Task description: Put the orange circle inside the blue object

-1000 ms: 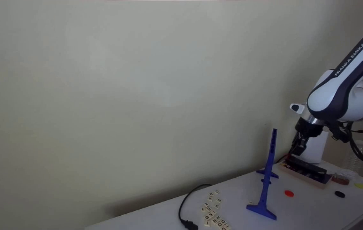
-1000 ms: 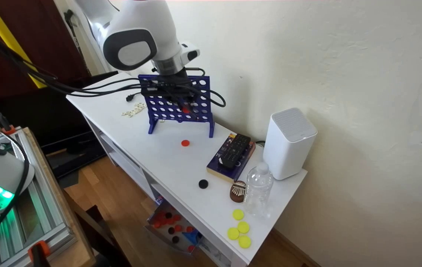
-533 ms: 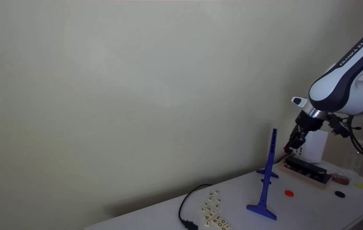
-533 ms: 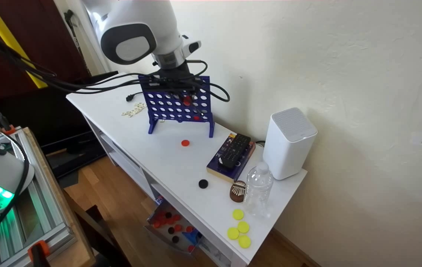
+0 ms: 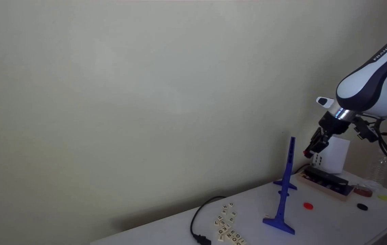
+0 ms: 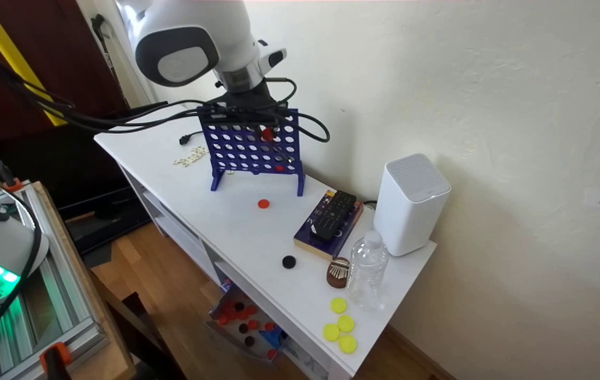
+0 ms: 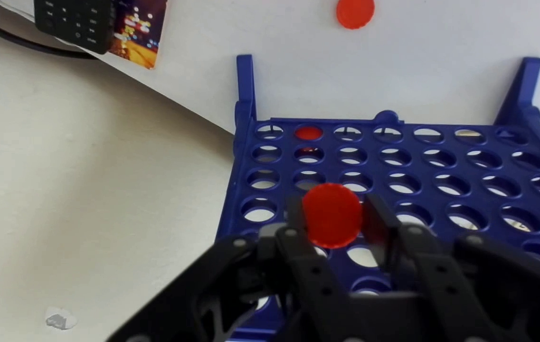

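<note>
my gripper (image 7: 334,223) is clamped on an orange disc (image 7: 331,213), pinched at two sides of its rim. in an exterior view the disc is just beside the blue grid (image 5: 286,175), apart from it and outside it; whether it clears the top edge i cannot tell.

failure, as i judge it: if i lower the disc turned out of the grid's plane, it catches on the top edge and drops outside; if contact pushes its rim, it may pivot or slip from my hold; if i advance too low, i strike the grid and tip it.

counts: blue grid, one, with seven holes along its bottom row; held orange disc, one; seated orange disc (image 7: 308,133), one, in that row; loose orange disc (image 6: 263,203) on the surface (image 6: 247,232), one; black disc (image 6: 289,262) there, one; yellow discs (image 6: 346,323), four; book (image 6: 343,232), remote (image 6: 334,214) on it, thumb piano (image 6: 338,272), bottle (image 6: 368,264), white box (image 6: 410,206) and power plug (image 5: 202,239), one each. letter tiles (image 5: 225,228) crowd too closely to count, as do further discs (image 6: 241,315) below the surface.
</note>
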### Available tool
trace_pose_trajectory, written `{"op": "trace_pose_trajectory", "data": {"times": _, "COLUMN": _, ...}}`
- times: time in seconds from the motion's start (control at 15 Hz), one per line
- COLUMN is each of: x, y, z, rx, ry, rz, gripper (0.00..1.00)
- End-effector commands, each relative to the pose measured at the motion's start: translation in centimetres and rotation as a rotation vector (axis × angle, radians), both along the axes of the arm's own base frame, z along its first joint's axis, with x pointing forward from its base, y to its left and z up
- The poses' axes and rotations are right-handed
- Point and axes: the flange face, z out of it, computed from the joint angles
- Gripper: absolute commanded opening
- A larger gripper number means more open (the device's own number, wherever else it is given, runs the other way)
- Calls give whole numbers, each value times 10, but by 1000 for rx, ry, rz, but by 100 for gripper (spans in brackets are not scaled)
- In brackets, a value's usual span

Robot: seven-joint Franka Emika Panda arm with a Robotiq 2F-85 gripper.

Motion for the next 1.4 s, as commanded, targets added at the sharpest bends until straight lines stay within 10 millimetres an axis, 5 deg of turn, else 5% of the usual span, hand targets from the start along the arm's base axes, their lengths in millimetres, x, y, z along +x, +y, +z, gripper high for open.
{"op": "trace_pose_trajectory", "data": {"times": 0.0, "x": -8, "y": -1, "z": 3, "rx": 29, "ry": -24, "rz": 15, "gripper": 10}}
{"op": "trace_pose_trajectory", "data": {"times": 1.33, "x": -11, "y": -6, "z": 42, "rx": 117, "ry": -154, "rz": 57, "gripper": 10}}
